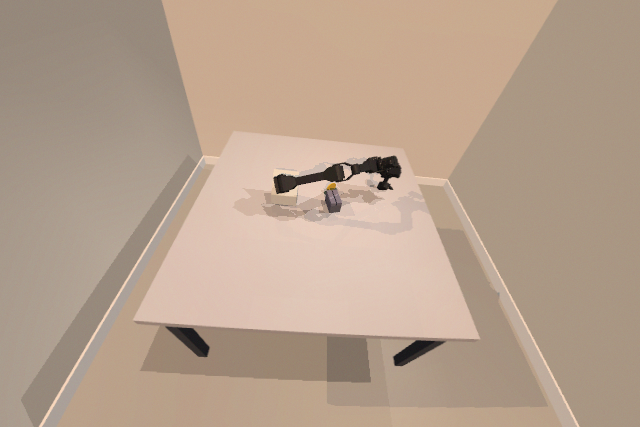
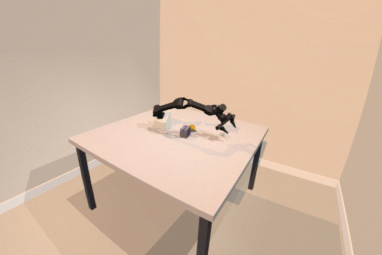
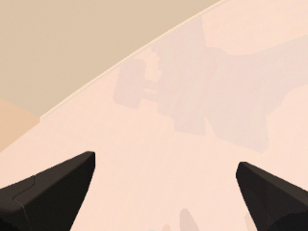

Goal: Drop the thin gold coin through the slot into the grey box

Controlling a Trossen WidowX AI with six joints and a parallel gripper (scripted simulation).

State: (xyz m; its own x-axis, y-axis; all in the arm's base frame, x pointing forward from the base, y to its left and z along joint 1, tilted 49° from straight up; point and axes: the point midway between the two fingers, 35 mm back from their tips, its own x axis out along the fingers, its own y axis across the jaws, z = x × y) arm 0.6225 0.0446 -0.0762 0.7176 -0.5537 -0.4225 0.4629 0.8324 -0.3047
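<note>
Coin point(image 1: 331, 186) first: in the top view we find it as a small gold sliver just behind the grey box point(image 1: 332, 201), near the middle of the table point(image 1: 310, 282), with the pale base block point(image 1: 285, 189) of our arm to the left and our gripper point(image 1: 385, 182) well apart to the right, out toward the table's far right edge. The move ahead turns on that one relation: the coin lies back toward the base from the gripper, so we judge that we must draw the hand inward and leftward before descending. In the exterior view the coin point(image 2: 192, 127) peeks out just beside the box point(image 2: 185, 131), on its right, and the gripper point(image 2: 226, 123) hangs above the table to the right of both, fingers spread wide and pointing down with nothing between them. The coin is too small for us to read which way its faces turn, so we cannot tell yet how the jaws should be aligned with it. The dark-green holder barely shows, at most a dark speck under the coin, and the slot in the lid reads only as a faint line. In the wrist view we see just two dark fingertips framing bare tabletop and shadows; neither coin nor box is in it
</note>
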